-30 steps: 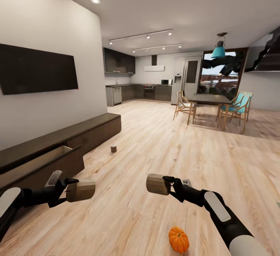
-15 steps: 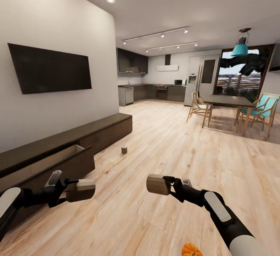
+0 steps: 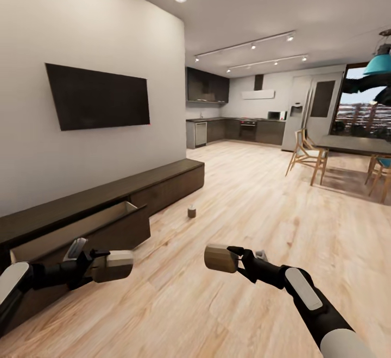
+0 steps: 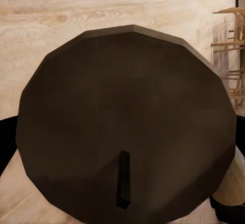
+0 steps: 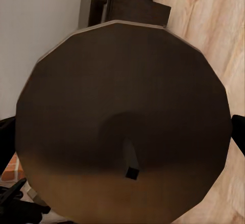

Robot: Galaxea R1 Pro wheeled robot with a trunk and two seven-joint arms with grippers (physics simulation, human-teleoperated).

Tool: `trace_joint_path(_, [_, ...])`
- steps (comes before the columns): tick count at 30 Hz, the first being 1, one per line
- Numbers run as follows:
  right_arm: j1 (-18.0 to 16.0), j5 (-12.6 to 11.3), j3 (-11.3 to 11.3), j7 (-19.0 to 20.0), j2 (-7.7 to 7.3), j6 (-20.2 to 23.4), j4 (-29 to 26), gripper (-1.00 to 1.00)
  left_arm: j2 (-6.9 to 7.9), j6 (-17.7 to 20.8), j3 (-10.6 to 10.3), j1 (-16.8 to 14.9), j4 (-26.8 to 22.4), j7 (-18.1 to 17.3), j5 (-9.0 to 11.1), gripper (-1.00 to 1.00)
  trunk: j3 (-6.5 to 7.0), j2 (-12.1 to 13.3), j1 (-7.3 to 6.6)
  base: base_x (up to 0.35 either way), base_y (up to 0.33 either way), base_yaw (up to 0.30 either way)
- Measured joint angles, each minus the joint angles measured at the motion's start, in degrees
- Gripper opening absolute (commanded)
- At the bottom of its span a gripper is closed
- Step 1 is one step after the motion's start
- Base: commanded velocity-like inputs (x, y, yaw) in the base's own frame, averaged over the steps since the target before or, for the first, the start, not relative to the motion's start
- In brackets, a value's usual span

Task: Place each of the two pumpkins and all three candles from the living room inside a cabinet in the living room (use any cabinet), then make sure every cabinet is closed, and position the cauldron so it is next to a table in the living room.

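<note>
Both our grippers, left (image 3: pixel 100 267) and right (image 3: pixel 231 258), clamp short stubby brown cylinder candles (image 3: pixel 113 266) sideways; rigid, light, probably slick. Third candle (image 3: pixel 191 212) stands on the floor, near the dark-brown cabinet's (image 3: pixel 163 184) open drawer (image 3: pixel 81 230).

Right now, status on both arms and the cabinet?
Left gripper shut on a candle; right gripper shut on another candle. Third candle on floor. Cabinet drawer open, path clear.

wood floor (image 3: pixel 228 200), wall TV (image 3: pixel 98 96), kitchen (image 3: pixel 239 127)
</note>
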Motion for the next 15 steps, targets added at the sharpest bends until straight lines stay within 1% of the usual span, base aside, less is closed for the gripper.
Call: trace_joint_path(15, [0.0, 0.0, 0.0, 0.0, -0.03, 0.0, 0.0, -1.00, 0.04, 0.0, 0.0, 0.0, 0.0, 0.0, 0.0, -1.00, 0.00, 0.0, 0.00, 0.202, 0.000, 0.290])
